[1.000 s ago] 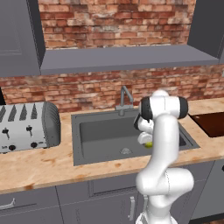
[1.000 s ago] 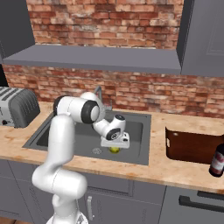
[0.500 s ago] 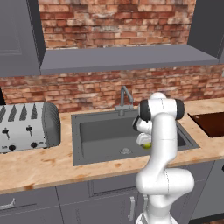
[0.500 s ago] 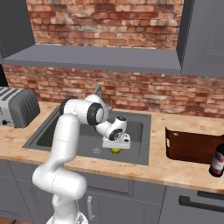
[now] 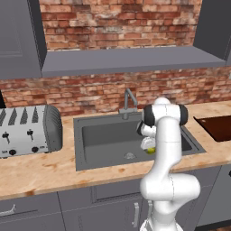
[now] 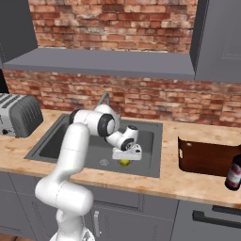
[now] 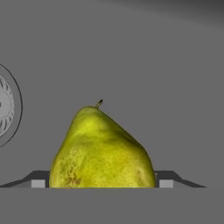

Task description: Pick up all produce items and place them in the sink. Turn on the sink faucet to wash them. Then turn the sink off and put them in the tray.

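Brick-backed sink (image 5: 90,135), arm bent down inside, fingers (image 7: 38,183) holding pear (image 7: 101,151)

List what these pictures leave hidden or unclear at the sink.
- Pear: hand view cuts its lower part at the bottom edge.
- Pear in left base view: mostly behind the arm.
- Drain: cut by the hand view's left edge.
- Tray: cut by the right edge of left base view.

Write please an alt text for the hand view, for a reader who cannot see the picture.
A yellow-green pear with a short stem is held over the dark grey sink floor, between the two fingers at the bottom of the view. Part of the round metal drain shows at the left edge.
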